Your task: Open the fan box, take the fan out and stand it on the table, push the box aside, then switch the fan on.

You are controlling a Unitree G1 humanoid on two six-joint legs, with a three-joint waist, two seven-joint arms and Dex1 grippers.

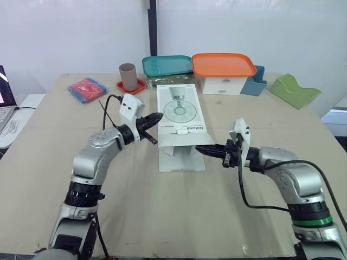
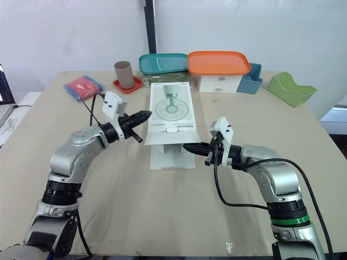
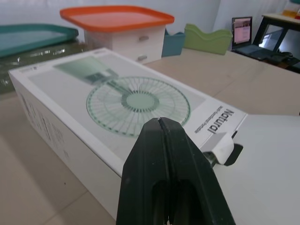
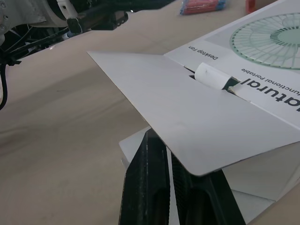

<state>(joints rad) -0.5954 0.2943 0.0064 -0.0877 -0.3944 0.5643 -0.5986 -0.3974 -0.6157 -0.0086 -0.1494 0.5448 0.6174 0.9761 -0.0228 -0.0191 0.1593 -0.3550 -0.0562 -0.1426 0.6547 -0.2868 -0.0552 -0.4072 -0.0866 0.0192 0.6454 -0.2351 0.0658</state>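
The white fan box (image 1: pixel 181 108) lies flat in the middle of the table (image 1: pixel 162 216), a fan picture on its top face. Its near end is open: one flap (image 1: pixel 181 140) sticks out level towards me and another (image 1: pixel 181 161) lies on the table below it. My left gripper (image 1: pixel 160 116) is shut with nothing in it, its tip by the box's near left corner, seen close over the box (image 3: pixel 140 101) in the left wrist view. My right gripper (image 1: pixel 198 149) is shut at the flap's right edge, its tips tucked under the flap (image 4: pixel 187 112).
Along the table's far edge stand a brown cup (image 1: pixel 128 76) on a red coaster, a teal tray (image 1: pixel 167 65), an orange-lidded white drawer unit (image 1: pixel 223 65), a blue holder (image 1: pixel 255 84) and a green holder (image 1: pixel 294 90). A red and blue packet (image 1: pixel 87 89) lies far left.
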